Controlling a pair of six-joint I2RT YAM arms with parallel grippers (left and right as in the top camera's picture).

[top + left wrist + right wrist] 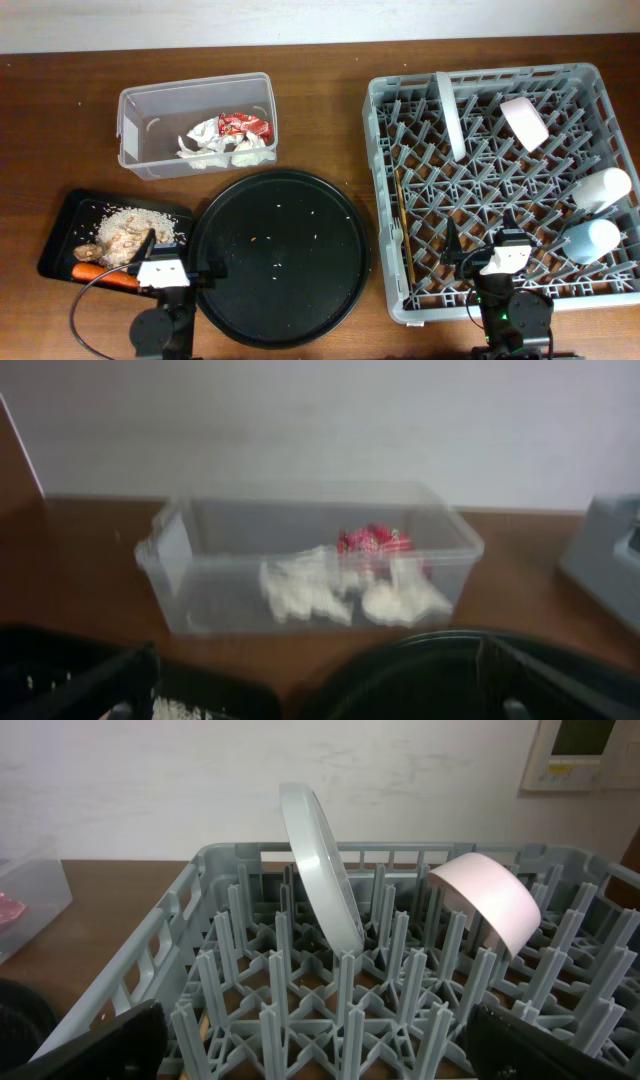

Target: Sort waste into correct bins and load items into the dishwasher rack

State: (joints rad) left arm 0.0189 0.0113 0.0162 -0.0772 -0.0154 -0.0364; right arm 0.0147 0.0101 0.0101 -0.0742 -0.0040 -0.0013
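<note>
The left claw [320, 678] and right claw [320, 1042] are held spread, empty. A brown tabletop [320, 110] is bounded by a white wall [320, 420] at 12 o'clock. The dishwasher rack [380, 190] is set at 3 o'clock, the clear tub [130, 125] with napkins [215, 150] at 11, a round black tray [280, 290] at 6.

Large round black plastic tray [280, 255], scattered pale crumbs, on brown wooden surface [330, 60]. White wall [400, 420] behind; beige wall panel [580, 755].
</note>
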